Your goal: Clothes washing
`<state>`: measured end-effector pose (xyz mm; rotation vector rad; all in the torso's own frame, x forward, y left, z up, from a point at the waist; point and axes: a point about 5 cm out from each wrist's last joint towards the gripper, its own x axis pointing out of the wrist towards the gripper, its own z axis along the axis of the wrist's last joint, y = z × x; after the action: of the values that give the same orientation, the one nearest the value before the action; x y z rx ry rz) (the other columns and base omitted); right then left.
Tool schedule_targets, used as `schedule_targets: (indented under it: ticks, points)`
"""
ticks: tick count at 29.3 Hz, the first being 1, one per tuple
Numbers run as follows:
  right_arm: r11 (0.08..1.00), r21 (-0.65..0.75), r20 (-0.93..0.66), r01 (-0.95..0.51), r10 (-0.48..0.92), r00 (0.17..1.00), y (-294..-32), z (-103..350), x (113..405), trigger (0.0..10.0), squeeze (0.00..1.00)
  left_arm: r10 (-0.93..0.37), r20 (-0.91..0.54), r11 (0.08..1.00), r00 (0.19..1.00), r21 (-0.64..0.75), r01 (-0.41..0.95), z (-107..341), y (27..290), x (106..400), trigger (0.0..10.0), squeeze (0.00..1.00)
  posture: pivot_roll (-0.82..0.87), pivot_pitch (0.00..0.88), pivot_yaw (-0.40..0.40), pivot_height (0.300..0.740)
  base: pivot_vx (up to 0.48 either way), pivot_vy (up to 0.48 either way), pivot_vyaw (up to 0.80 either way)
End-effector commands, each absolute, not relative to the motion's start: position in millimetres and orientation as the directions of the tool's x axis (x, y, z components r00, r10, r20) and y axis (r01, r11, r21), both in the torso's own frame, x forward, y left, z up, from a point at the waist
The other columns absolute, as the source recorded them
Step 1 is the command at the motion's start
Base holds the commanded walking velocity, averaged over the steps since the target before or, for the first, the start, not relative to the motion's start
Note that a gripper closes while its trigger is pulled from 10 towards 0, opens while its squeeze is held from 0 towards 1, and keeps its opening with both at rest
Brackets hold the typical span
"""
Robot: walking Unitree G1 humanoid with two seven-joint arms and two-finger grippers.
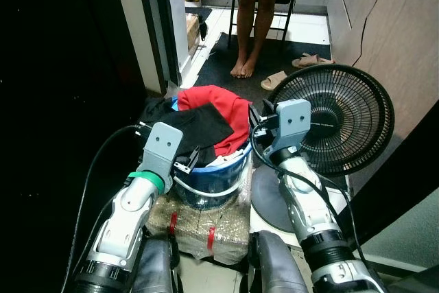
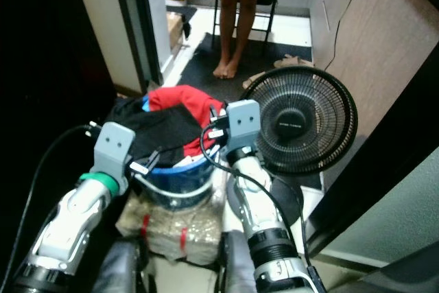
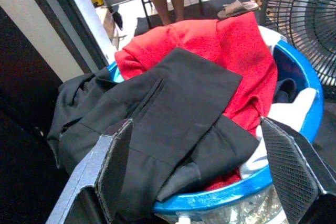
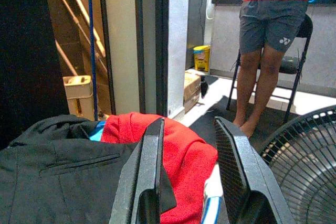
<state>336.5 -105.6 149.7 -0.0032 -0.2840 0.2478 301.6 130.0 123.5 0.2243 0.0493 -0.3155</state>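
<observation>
Both of your grippers have their jaws parted and hold nothing: the left gripper (image 3: 210,177) spreads wide at the near rim of the blue basin (image 3: 299,72), the right gripper (image 4: 191,171) stands narrower at its fan-side edge. Between and ahead of those jaws you have one basin, heaped with one red garment (image 3: 231,51) and one black garment (image 3: 173,103) draped over it, another dark piece spilling over the far side. One black fan (image 1: 336,118) stands just beside the right jaws. Beyond, one person's bare legs (image 1: 250,25) stand.
</observation>
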Motion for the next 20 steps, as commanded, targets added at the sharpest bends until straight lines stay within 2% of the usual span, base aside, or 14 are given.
schedule_targets:
  ticks: [1,20]
  points:
    - [0.969,-0.029,0.280,-0.246,0.244,0.928,-104.6,151.4,335.5,10.0,0.00,-0.302,-0.091,0.923,0.949,0.222,0.315,123.9,131.3,300.5,10.0,0.00,-0.01,0.000,0.042,0.550,0.000,0.000,0.00]
    - [0.969,-0.026,0.272,-0.245,0.243,0.931,-105.3,151.5,334.7,10.0,0.00,-0.297,-0.106,0.919,0.949,0.237,0.314,124.1,133.0,300.7,10.0,0.00,-0.01,0.000,0.046,0.475,0.000,0.000,0.00]
